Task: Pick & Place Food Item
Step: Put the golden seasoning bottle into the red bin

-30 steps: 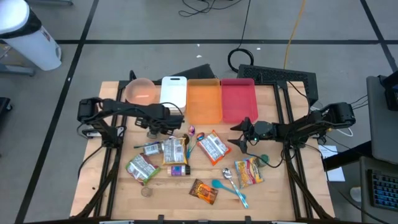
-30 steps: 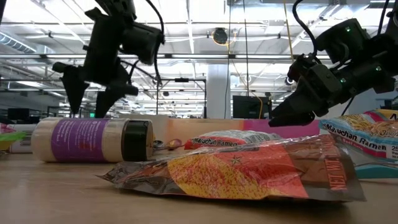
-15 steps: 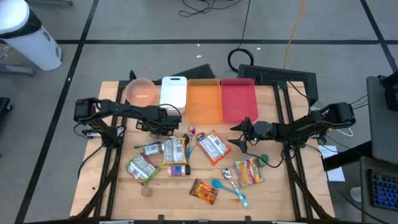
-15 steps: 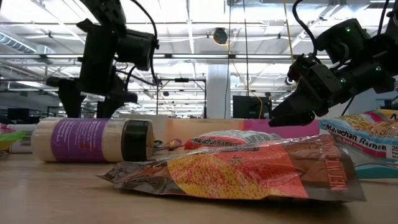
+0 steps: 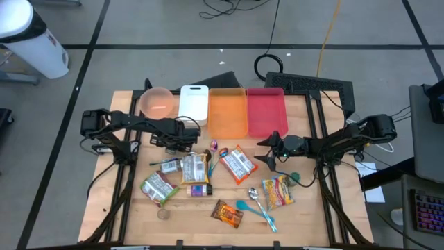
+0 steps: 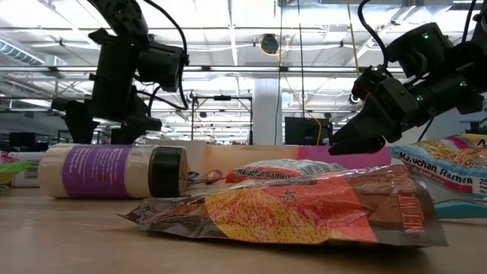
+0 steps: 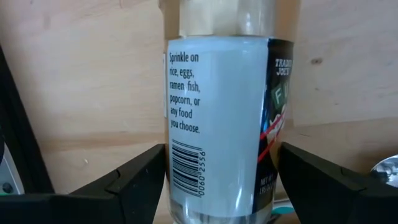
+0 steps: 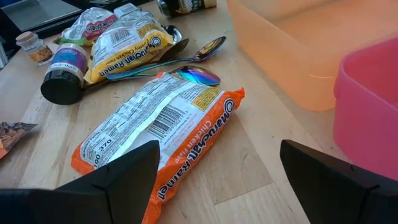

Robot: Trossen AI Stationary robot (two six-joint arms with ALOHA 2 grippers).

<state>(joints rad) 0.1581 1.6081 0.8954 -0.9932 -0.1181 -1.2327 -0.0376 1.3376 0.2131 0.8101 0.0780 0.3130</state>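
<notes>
A seasoning jar (image 7: pixel 217 118) with a white label and a barcode lies on its side on the wooden table. My left gripper (image 7: pixel 221 177) points down over it, open, with one finger on each side of its body. The high view shows that gripper (image 5: pixel 177 142) in front of the white board, and the low view shows it (image 6: pixel 99 125) behind a purple-labelled jar (image 6: pixel 114 171). My right gripper (image 5: pixel 267 154) hovers open at the table's right, nothing between its fingers. Ahead of it lies an orange ramen packet (image 8: pixel 155 143). My left gripper stands astride the jar's labelled body (image 7: pixel 186 155), fingers pointing down and lying across the jar. The fingertips (image 7: pixel 146 174) sit right at its sides, and I cannot tell whether they touch it. The jar rests on the table.
Along the far edge stand a pink bowl (image 5: pixel 157 103), a white board (image 5: pixel 193 102), an orange tray (image 5: pixel 227 111) and a red tray (image 5: pixel 266 111). Snack packets, spoons (image 5: pixel 255 198) and a small jar (image 5: pixel 199 189) are scattered over the middle and near part of the table.
My left gripper has come down toward the table and tipped until it points straight down, and its fingers now reach down behind the purple-labelled jar in the low view. Its fingers have stayed apart.
</notes>
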